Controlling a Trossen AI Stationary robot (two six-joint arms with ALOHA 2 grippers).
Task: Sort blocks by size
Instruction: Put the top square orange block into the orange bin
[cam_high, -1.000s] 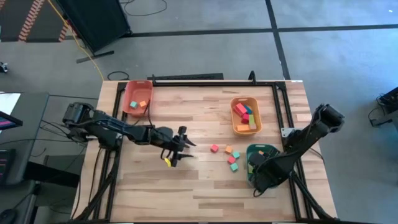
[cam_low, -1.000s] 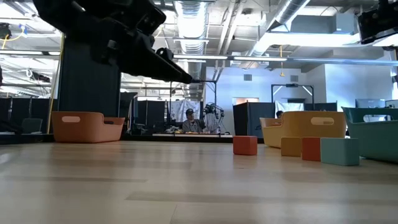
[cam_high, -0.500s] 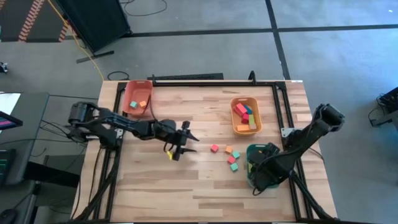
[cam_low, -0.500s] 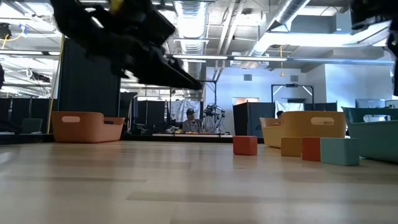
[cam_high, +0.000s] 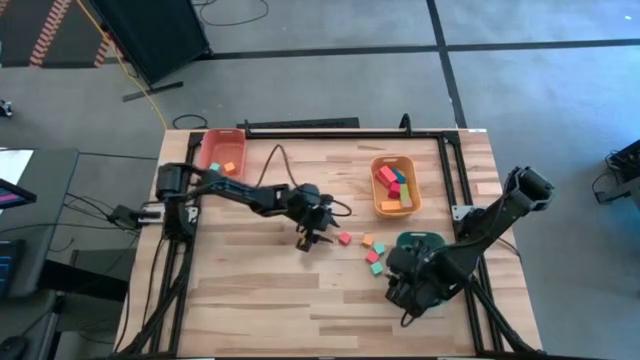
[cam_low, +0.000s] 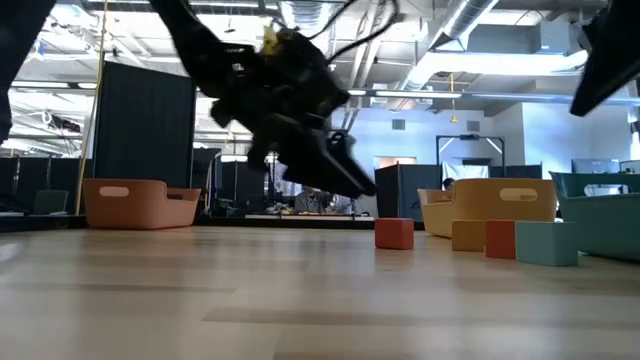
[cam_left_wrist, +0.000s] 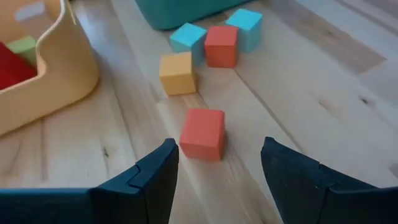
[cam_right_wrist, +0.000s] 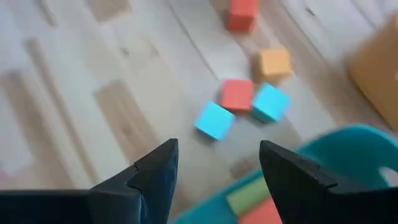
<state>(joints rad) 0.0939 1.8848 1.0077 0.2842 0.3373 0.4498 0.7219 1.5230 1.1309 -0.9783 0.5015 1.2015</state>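
Over at the left edge of the wooden slatted table (cam_high: 260, 290), the red-orange plastic tray (cam_high: 221, 155) is holding a green and an orange block, and the left arm is reaching out from there toward the middle, its left gripper (cam_high: 313, 238) hanging just above the boards with its two dark fingers spread apart and nothing between them. Directly ahead of those fingers in the left wrist view, the small red cube (cam_left_wrist: 203, 134) is lying loose on the wood, apart from its neighbours, and this looks like the block being lined up for a pick. To do it well, the fingers ought to be coming down squarely on either side of the cube's flat faces, low enough to catch its middle, without nudging the small orange cube (cam_left_wrist: 176, 73) just beyond it. Further right, a second red cube (cam_left_wrist: 221, 45) and two teal cubes (cam_left_wrist: 188, 37) are sitting close together, so a clean straight lift will be keeping them undisturbed. Behind them the orange plastic tray (cam_high: 393, 185) is already carrying several red, green and teal blocks. At the far right, the right gripper (cam_high: 412, 282) is hovering beside the teal plastic tray (cam_high: 425, 245), its fingers also spread and empty, near the same cluster
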